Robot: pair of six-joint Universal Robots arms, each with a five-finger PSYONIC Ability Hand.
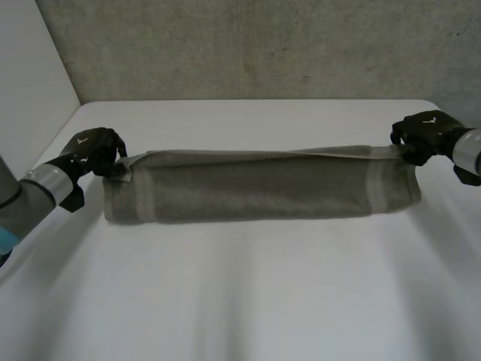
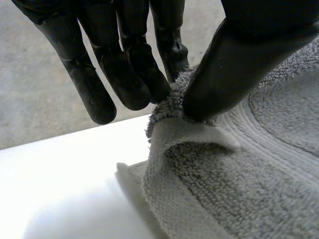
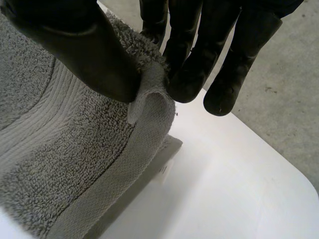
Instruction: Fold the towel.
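Observation:
A grey towel [image 1: 259, 188] stretches across the middle of the white table [image 1: 248, 293] as a long band, its upper layer lifted and folded over toward me. My left hand [image 1: 94, 150] pinches the towel's far left corner [image 2: 172, 102] between thumb and fingers. My right hand [image 1: 425, 135] pinches the far right corner [image 3: 152, 82] the same way. Both corners are held a little above the table, and the top edge runs taut between the hands. The towel [image 2: 239, 169] sags beneath my left hand, and a small label shows under the towel [image 3: 60, 164] by my right hand.
A grey floor shows beyond the table's far edge. Bare tabletop lies in front of the towel toward me and behind it. The table's rounded right corner [image 3: 299, 174] is near my right hand.

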